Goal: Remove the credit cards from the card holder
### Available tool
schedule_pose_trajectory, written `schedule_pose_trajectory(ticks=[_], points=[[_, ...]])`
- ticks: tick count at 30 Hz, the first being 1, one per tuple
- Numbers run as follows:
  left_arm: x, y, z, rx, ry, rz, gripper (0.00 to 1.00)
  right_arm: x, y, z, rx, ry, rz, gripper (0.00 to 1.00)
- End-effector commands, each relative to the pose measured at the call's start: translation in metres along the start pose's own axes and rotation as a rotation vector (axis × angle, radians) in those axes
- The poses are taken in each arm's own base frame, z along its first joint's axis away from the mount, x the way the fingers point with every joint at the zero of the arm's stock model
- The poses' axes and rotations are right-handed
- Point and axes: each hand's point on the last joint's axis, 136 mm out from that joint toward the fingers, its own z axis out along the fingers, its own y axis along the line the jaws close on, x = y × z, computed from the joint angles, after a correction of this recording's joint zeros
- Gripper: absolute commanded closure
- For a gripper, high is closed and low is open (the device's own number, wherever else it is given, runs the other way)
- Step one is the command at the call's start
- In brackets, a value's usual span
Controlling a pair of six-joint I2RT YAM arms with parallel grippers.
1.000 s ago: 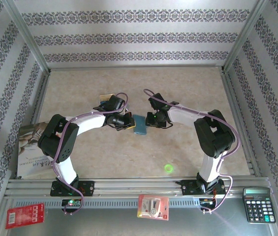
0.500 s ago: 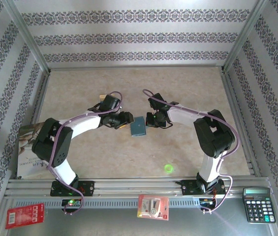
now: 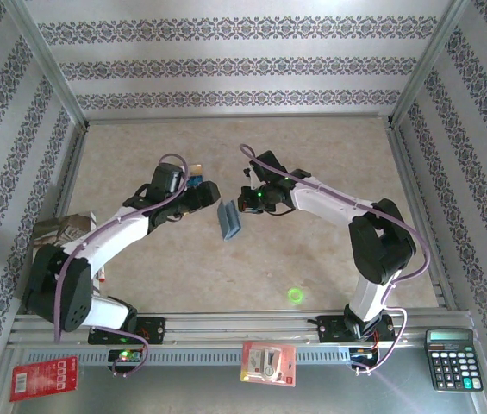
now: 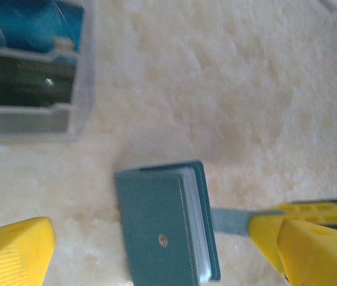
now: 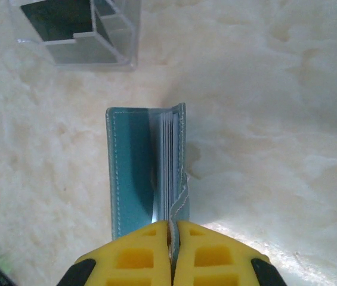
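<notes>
Mid-frame, top view: holder (image 3: 228, 220) on edge, cards (image 5: 165, 155) inside. Right gripper (image 5: 173, 231) clenched on tab (image 4: 231, 219) only; left gripper (image 3: 209, 195) released, alongside. Risk: thin tab slips, holder topples, cards spill.

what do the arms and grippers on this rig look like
The left arm and right arm have white shells between bulky black joints, with a purple cable looped along each. The right gripper has bright yellow fingers with square recesses. The left gripper has yellow, finely ribbed ones. A green light glows at the right wrist.
</notes>
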Motion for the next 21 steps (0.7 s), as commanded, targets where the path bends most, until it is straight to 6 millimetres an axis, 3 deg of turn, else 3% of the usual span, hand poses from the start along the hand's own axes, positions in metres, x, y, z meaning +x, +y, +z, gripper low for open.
schedule_pose_trajectory(ticks=[1, 10, 16, 21], points=[[-0.012, 0.028, -0.013, -0.104, -0.071, -0.026, 0.00, -0.011, 0.027, -0.022, -0.090, -0.039, -0.028, 0.98], [-0.016, 0.027, -0.018, -0.070, -0.090, -0.051, 0.00, -0.020, 0.044, -0.023, -0.148, -0.045, -0.017, 0.98], [-0.005, 0.018, -0.010, -0.011, -0.014, -0.034, 0.03, -0.016, 0.025, -0.015, -0.091, -0.033, 0.003, 0.98], [0.009, 0.003, 0.002, 0.071, 0.079, -0.013, 0.16, -0.012, -0.011, -0.017, 0.028, -0.041, 0.029, 0.97]])
